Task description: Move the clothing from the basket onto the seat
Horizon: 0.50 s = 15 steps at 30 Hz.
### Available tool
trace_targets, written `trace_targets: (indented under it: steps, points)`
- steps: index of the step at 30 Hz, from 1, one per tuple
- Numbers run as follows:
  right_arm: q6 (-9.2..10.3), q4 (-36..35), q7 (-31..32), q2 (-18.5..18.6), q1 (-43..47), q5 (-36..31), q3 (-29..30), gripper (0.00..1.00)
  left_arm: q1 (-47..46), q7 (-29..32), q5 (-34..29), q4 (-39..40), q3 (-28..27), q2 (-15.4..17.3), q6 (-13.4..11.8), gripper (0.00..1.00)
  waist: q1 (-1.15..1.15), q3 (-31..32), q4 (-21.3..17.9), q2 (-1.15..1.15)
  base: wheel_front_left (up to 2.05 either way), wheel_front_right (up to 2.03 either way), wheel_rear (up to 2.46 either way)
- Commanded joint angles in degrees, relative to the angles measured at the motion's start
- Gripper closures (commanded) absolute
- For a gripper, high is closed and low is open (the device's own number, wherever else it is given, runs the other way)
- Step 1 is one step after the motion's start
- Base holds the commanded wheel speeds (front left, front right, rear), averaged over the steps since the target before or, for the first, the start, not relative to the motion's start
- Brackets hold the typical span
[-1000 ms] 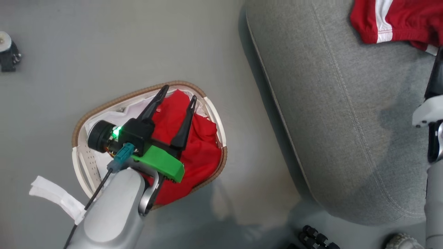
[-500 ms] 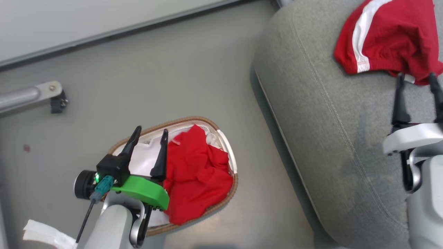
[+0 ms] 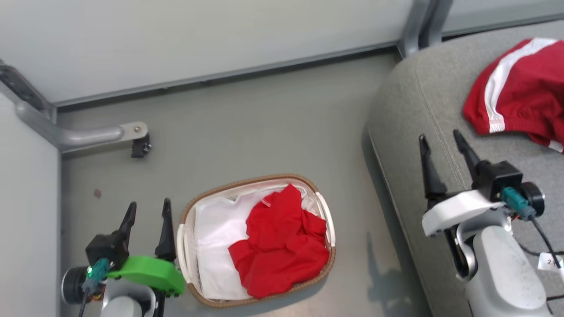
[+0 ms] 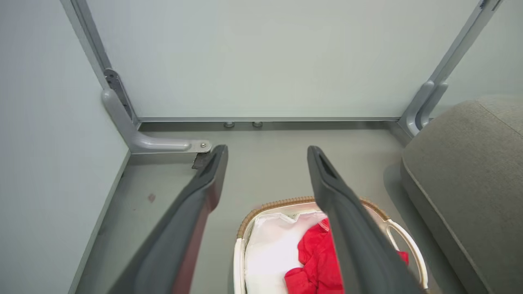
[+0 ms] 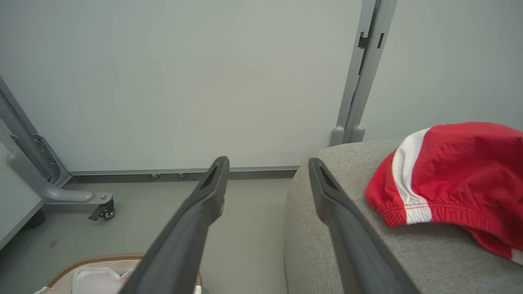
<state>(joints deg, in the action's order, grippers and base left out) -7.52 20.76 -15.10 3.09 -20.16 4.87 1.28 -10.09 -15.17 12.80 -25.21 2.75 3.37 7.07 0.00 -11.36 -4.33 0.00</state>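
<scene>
The cream basket (image 3: 190,246) (image 4: 241,261) with a brown woven rim stands on the floor. Inside it a plain red garment (image 3: 277,246) (image 4: 314,265) lies crumpled on a white liner sheet (image 3: 216,229). A red garment with a white stripe (image 3: 520,101) (image 5: 453,175) rests on the grey seat (image 3: 410,114) (image 5: 318,228) at the right. My left gripper (image 3: 147,207) (image 4: 265,153) is open, just left of the basket, holding nothing. Open too, my right gripper (image 3: 440,138) (image 5: 267,163) hovers over the seat's left edge, short of the striped garment.
A pale wall panel runs along the back, with a grey metal post (image 3: 414,26) behind the seat. A grey frame leg with a black caster (image 3: 141,147) (image 5: 104,210) stands on the floor at the left. Bare grey floor (image 3: 264,132) lies between basket and seat.
The head camera has tilted up, so the whole picture shifted. My left gripper has come off the basket's clothing to its left side, still open. My right gripper shows fully, back from the striped garment.
</scene>
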Motion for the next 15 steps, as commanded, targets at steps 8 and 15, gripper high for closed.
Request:
trace_targets:
  steps: [8, 15]
  points:
    - [0.06, 2.24, -0.09, -0.05, 5.04, 2.22, -2.85, 0.00, 5.47, 0.03, -1.43, -0.54, -4.93, -0.31, -0.34, 0.00, 0.00, 7.21, 3.35, 0.00, 0.00, 0.00, 0.00]
    - [0.06, 3.11, -0.08, -0.05, 8.25, 3.46, -3.79, 0.00, 9.14, 0.03, 0.17, 0.02, -6.22, -0.41, -0.62, 0.00, 0.00, 9.00, 3.01, 0.00, 0.00, 0.00, 0.00]
